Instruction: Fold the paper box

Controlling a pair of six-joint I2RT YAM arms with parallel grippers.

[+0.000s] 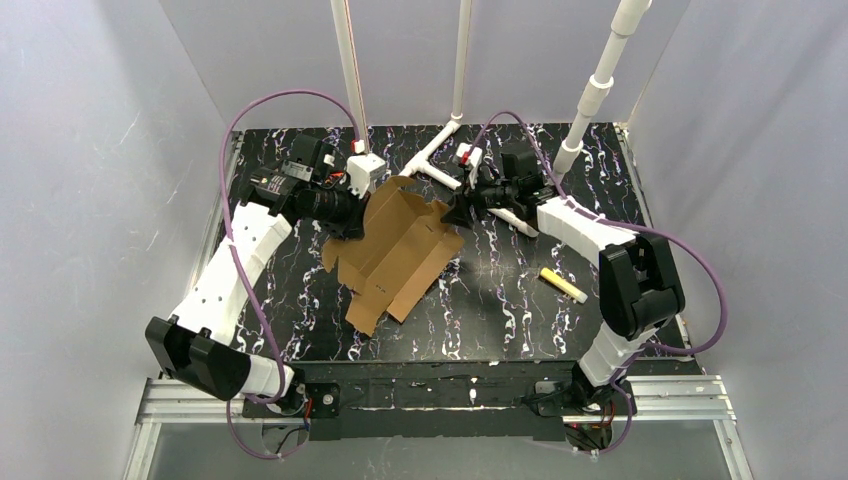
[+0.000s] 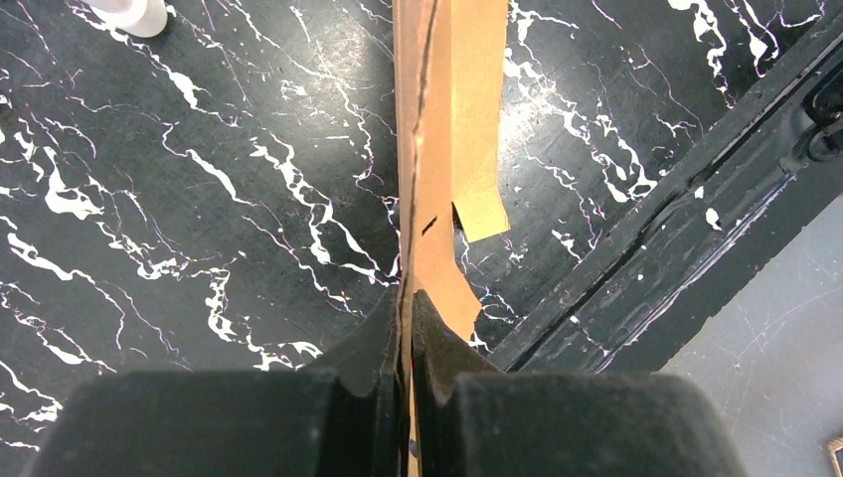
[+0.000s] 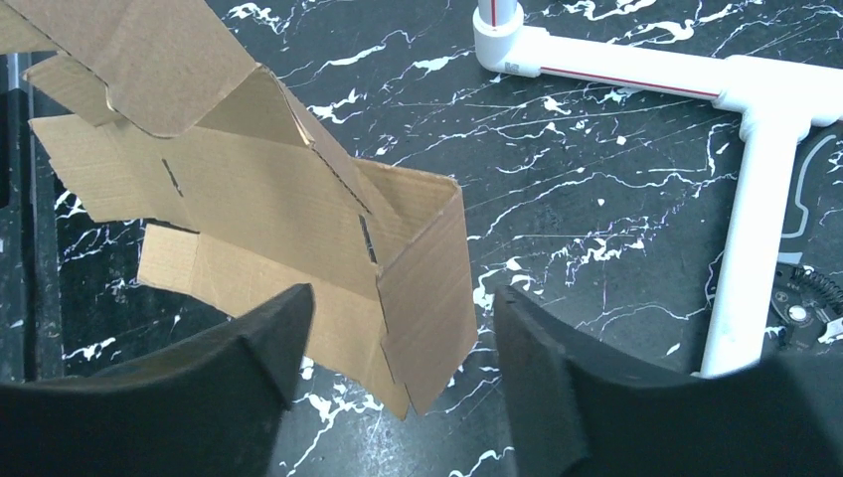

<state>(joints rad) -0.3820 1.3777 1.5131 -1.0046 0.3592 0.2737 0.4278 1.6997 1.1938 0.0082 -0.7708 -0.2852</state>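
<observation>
The paper box (image 1: 395,255) is a partly opened sheet of plain brown cardboard, flaps and tabs spread out, held up off the black marbled table (image 1: 520,330) between the two hands. The left gripper (image 2: 406,298) has its fingers pressed together on one edge of the sheet. In the left wrist view the cardboard runs straight ahead from between the fingertips, seen edge-on, with a short slit in it just beyond them. A small tab hangs off its right side a little farther out.

The right gripper (image 3: 403,298) is at the opposite side of the box with its jaws standing well apart and holding nothing. A turned-up end panel of the cardboard reaches into the gap between the two black fingers (image 3: 249,348). Its corner sits closer to the finger on the right of that view, with a strip of table showing between them. Whether the other finger touches the sheet cannot be told. The rest of the box spreads ahead and to the left of this hand, one rounded flap raised above the others.

Ahead and to the right of the right gripper a white pipe frame (image 3: 636,75) lies on the table. A white block (image 1: 365,172) sits just beside the left gripper on its far side. A yellow marker (image 1: 563,285) lies back beside the right arm, well apart from the box.
</observation>
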